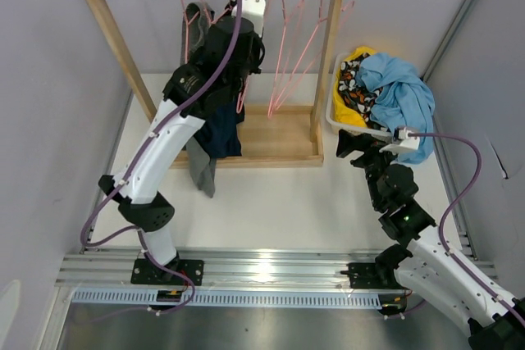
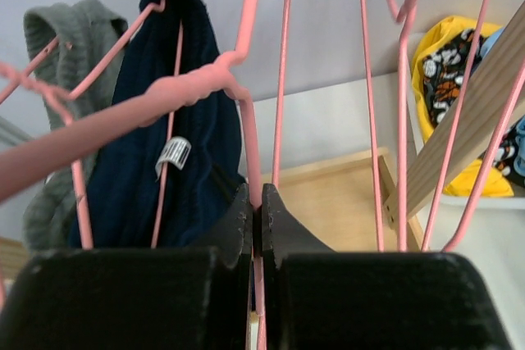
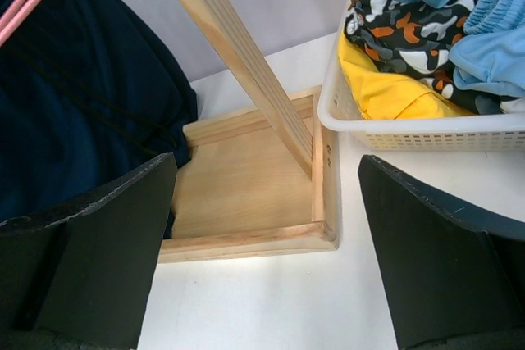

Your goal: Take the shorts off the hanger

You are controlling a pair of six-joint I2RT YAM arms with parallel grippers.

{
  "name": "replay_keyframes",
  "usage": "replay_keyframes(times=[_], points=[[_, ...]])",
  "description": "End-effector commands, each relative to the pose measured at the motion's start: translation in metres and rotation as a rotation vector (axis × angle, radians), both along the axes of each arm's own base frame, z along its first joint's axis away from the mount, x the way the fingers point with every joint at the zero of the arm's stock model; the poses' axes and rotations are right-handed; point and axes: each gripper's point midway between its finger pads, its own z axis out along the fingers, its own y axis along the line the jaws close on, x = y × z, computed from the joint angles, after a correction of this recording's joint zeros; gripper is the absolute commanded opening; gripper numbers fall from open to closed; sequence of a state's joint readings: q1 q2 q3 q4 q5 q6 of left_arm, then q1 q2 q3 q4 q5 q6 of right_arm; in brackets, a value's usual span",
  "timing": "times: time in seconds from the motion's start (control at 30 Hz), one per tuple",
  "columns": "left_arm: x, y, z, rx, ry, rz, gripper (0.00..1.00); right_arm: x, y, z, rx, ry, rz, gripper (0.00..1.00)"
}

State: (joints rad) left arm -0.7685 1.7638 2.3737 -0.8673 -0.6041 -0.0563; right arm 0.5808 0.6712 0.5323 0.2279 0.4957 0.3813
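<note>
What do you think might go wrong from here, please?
The left jaws pinch only thin pink hanger wire; it may slip, or pulling may snag neighbouring hangers. The right jaws stand open, apart from the navy shorts, which could drop onto the rack base.

Jaws spread wide, the right gripper [image 3: 267, 194] is hovering over the rack base [image 3: 246, 182]. Navy shorts [image 3: 82, 104] are hanging over its left end, a basket [image 3: 426, 133] sitting just beside its right edge.

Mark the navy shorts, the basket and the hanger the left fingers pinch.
navy shorts [image 2: 131, 170], left wrist view, middle of the fabric.
basket [image 3: 443, 138], right wrist view, near wall.
hanger [image 2: 248, 141], left wrist view, wire below its twisted neck.
</note>
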Motion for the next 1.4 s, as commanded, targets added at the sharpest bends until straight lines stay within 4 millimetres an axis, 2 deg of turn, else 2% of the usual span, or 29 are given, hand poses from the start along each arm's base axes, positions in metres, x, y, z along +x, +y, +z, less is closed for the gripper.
replay_keyframes(times=[0.0, 0.03, 0.07, 0.13, 0.37, 0.5, 0.6, 0.77, 0.8, 0.87, 0.93, 1.07, 1.13, 1.2, 1.23, 1.27, 1.3, 1.37], points=[[-0.003, -0.001, 0.106, -0.202, -0.31, -0.009, 0.0, -0.003, -0.006, 0.003, -0.001, -0.024, -0.022, 0.99], [-0.001, 0.001, 0.113, -0.209, -0.33, -0.007, 0.0, -0.003, -0.006, 0.001, -0.002, -0.023, -0.022, 1.0], [0.007, -0.006, 0.107, -0.201, -0.323, -0.014, 0.0, -0.003, -0.005, 0.001, -0.001, -0.026, -0.016, 1.0], [0.015, -0.005, 0.113, -0.228, -0.344, -0.022, 0.0, -0.003, -0.004, -0.002, -0.004, -0.021, -0.013, 0.99], [0.053, 0.002, 0.108, -0.284, -0.36, -0.028, 0.0, -0.003, -0.001, -0.004, -0.006, -0.026, 0.005, 0.99], [0.071, 0.0, 0.089, -0.263, -0.324, -0.019, 0.0, -0.003, 0.001, -0.004, -0.008, -0.026, 0.016, 1.0], [0.081, -0.008, 0.065, -0.234, -0.268, -0.028, 0.01, -0.003, 0.003, -0.005, -0.005, -0.022, 0.024, 0.99], [0.079, -0.017, 0.033, -0.22, -0.176, -0.065, 0.01, -0.004, 0.004, -0.005, -0.002, -0.02, 0.03, 0.99], [0.08, -0.021, 0.019, -0.209, -0.142, -0.073, 0.01, -0.005, 0.004, -0.004, 0.0, -0.022, 0.032, 1.0], [0.073, -0.018, 0.017, -0.21, -0.129, -0.079, 0.01, -0.007, 0.004, -0.002, 0.002, -0.023, 0.037, 0.99], [0.072, -0.02, -0.002, -0.192, -0.081, -0.087, 0.0, -0.009, 0.003, -0.001, 0.008, -0.024, 0.04, 1.0], [0.066, -0.018, -0.019, -0.172, -0.03, -0.089, 0.0, -0.012, 0.002, 0.001, 0.016, -0.026, 0.047, 1.0], [0.063, -0.015, -0.017, -0.175, -0.033, -0.085, 0.01, -0.014, 0.003, 0.001, 0.021, -0.024, 0.052, 1.0], [0.06, -0.014, -0.024, -0.167, -0.012, -0.087, 0.04, -0.015, 0.003, 0.0, 0.024, -0.021, 0.057, 0.99], [0.056, -0.013, -0.019, -0.177, -0.018, -0.096, 0.12, -0.016, 0.004, 0.0, 0.026, -0.02, 0.059, 1.0], [0.055, -0.013, -0.028, -0.167, 0.003, -0.099, 0.19, -0.017, 0.003, 0.0, 0.028, -0.019, 0.056, 0.99], [0.048, -0.011, -0.021, -0.18, -0.008, -0.106, 0.33, -0.017, 0.003, 0.001, 0.03, -0.019, 0.059, 0.99], [0.044, -0.011, -0.028, -0.174, 0.007, -0.119, 0.42, -0.019, 0.003, 0.002, 0.032, -0.023, 0.059, 0.99]])
